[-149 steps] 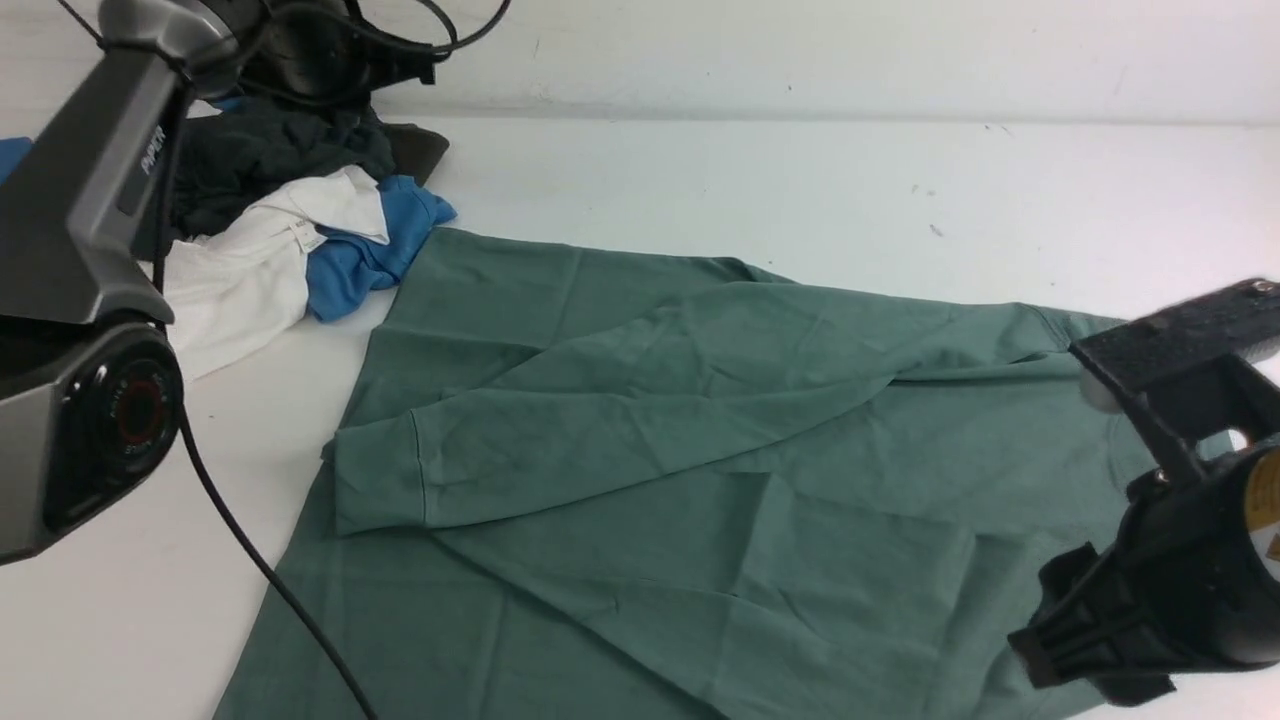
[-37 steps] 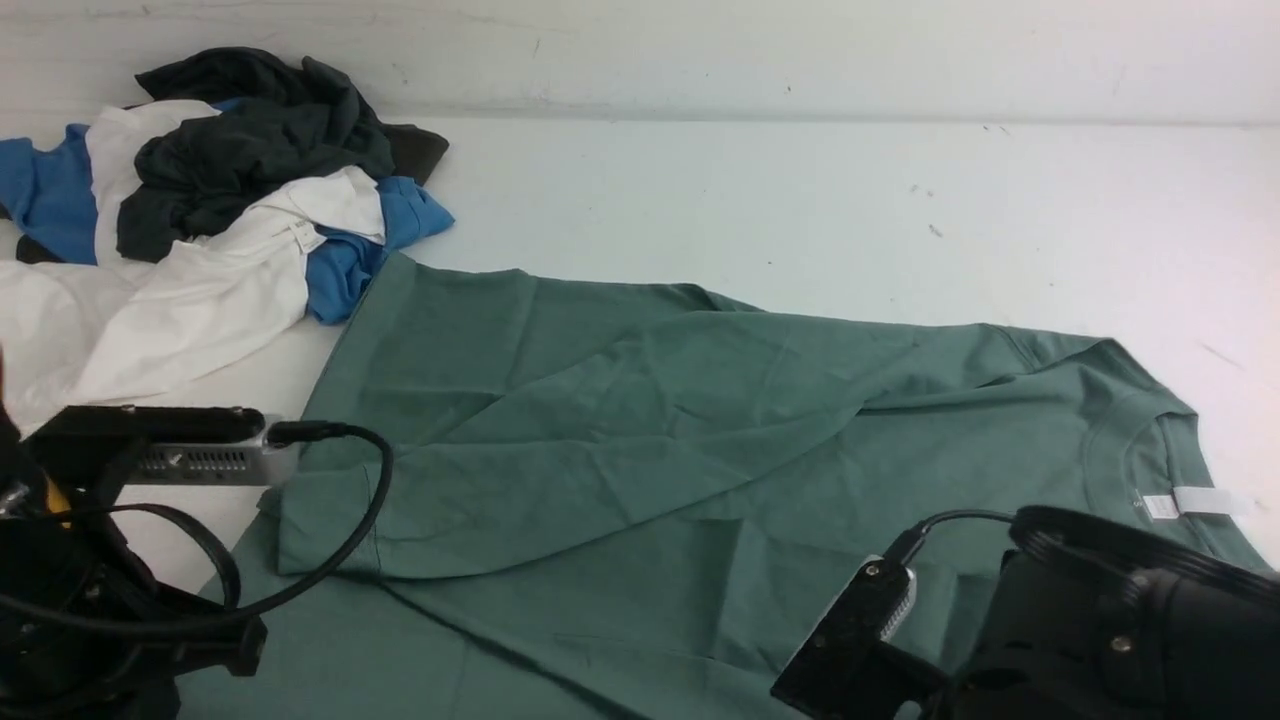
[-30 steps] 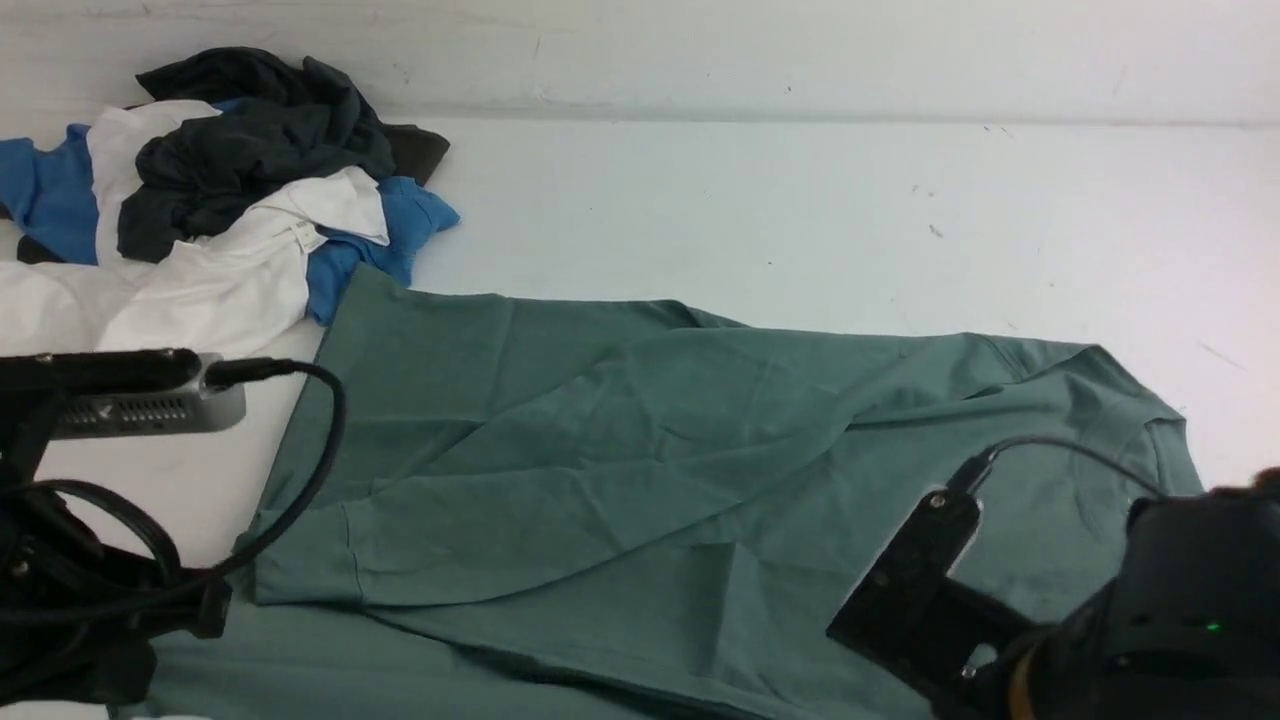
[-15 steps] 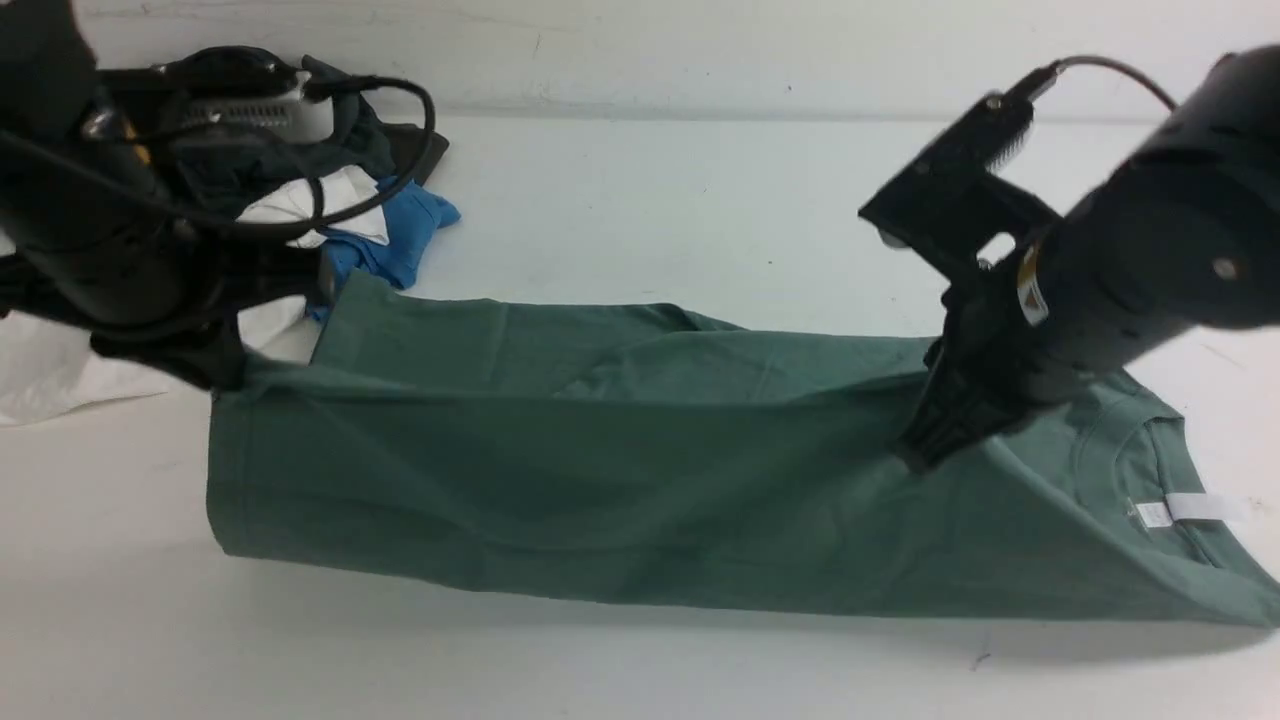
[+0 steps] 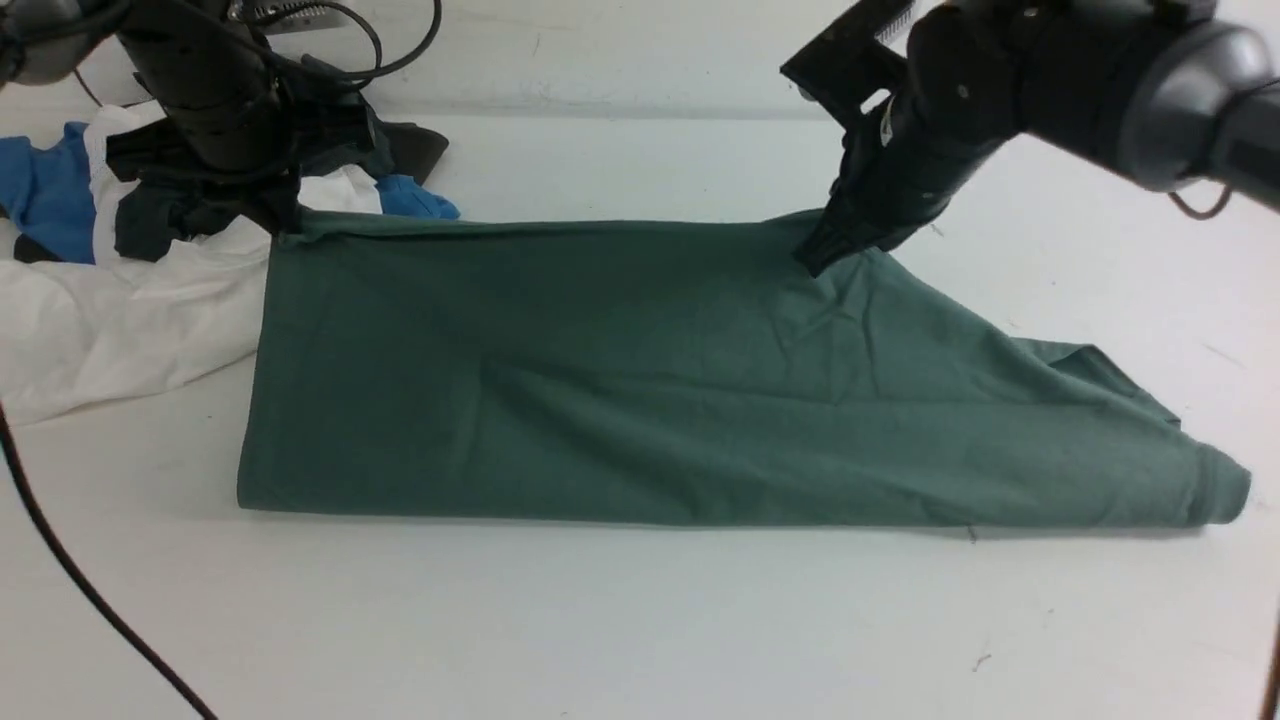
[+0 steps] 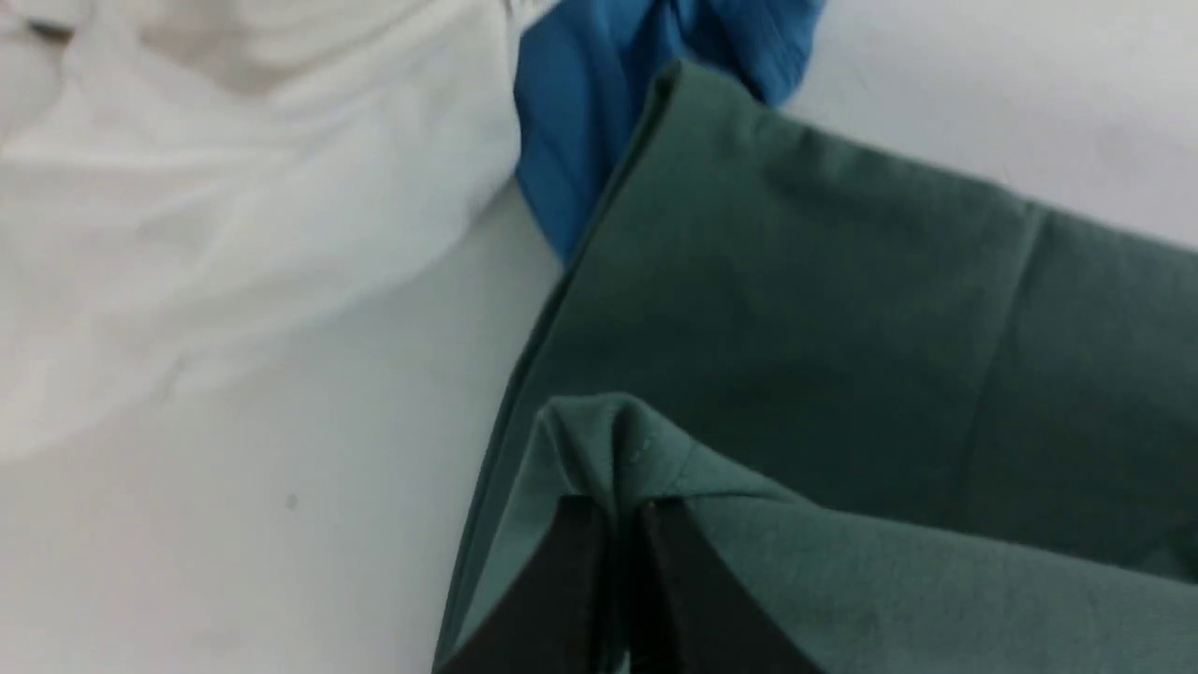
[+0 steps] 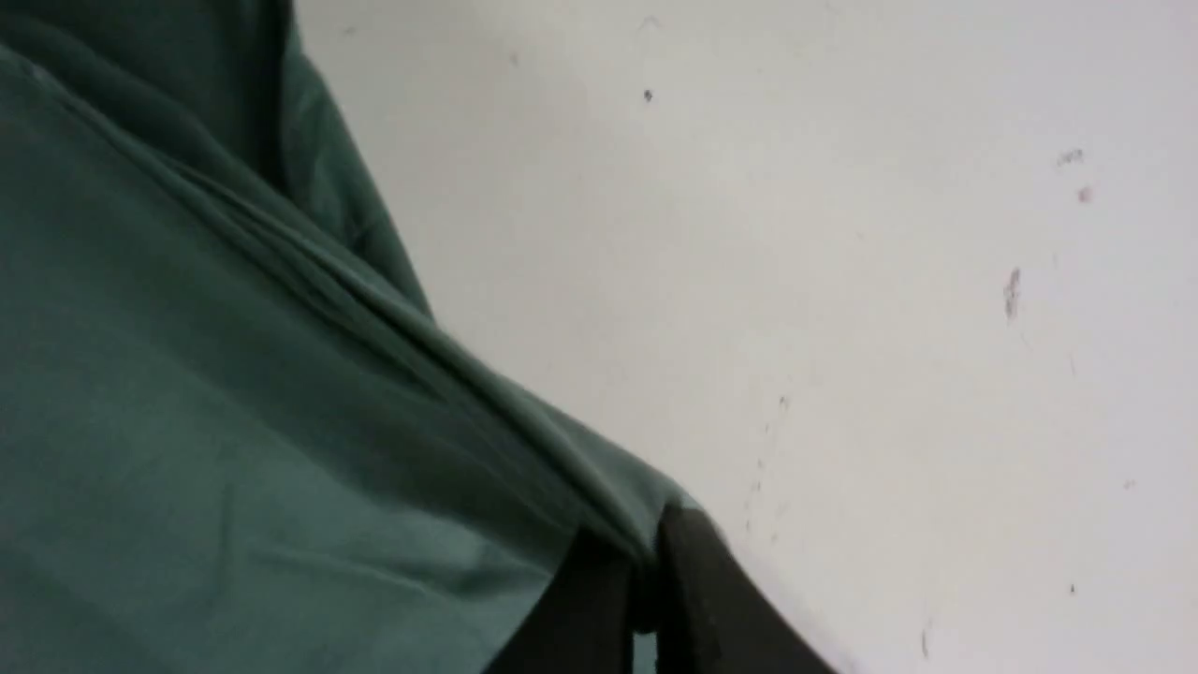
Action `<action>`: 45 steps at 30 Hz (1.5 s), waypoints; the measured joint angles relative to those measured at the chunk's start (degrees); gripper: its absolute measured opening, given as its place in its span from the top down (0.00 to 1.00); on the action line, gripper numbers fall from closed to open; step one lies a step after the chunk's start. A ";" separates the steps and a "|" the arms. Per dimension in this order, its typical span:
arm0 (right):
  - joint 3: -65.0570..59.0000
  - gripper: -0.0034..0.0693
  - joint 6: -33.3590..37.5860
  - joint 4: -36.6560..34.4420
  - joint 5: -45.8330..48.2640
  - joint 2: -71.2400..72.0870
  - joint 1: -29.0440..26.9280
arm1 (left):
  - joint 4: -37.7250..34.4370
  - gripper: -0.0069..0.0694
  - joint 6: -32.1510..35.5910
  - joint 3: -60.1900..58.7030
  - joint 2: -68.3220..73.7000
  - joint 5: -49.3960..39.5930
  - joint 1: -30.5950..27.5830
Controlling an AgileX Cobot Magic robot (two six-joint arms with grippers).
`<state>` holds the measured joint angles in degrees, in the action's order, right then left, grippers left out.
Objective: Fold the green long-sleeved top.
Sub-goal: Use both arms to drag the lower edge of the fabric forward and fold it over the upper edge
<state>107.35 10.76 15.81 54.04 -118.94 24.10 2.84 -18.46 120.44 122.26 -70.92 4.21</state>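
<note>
The green long-sleeved top point(image 5: 700, 390) lies across the white table, doubled over lengthwise, its fold running along the near side. Its neck label and chest logo are hidden. My left gripper point(image 5: 285, 228) is shut on the top's far left edge, beside the clothes pile. In the left wrist view the jaws point(image 6: 613, 510) pinch a bunched bit of green cloth point(image 6: 842, 309). My right gripper point(image 5: 815, 260) is shut on the far edge further right. In the right wrist view it point(image 7: 641, 548) clamps a green fold point(image 7: 206, 393).
A pile of white point(image 5: 110, 320), blue point(image 5: 40, 195) and dark grey point(image 5: 400, 150) garments lies at the far left, touching the top's corner. A black cable point(image 5: 90, 600) crosses the near left of the table point(image 5: 640, 620). A wall runs along the back.
Both grippers have carried the top's near edge up and over to the far side, doubling the top over. The neck label is now covered.
</note>
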 joint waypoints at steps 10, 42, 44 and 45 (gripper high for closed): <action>6.47 0.94 1.02 0.60 -7.04 -10.24 -0.17 | 6.04 0.89 -3.97 7.12 10.07 2.46 -0.21; 6.97 0.51 -9.32 4.97 13.76 -4.99 -0.95 | 6.48 0.75 9.15 18.35 11.88 0.06 1.18; 7.03 0.59 -7.54 2.39 14.87 -4.11 -2.35 | 5.25 0.81 11.40 18.55 11.23 -0.08 1.82; 7.03 0.73 -3.81 -3.14 15.85 -3.09 -6.66 | 2.89 0.87 14.36 18.78 10.24 -0.08 3.00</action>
<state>114.39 6.95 12.67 69.89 -122.03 17.44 5.73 -4.10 139.22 132.50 -71.00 7.21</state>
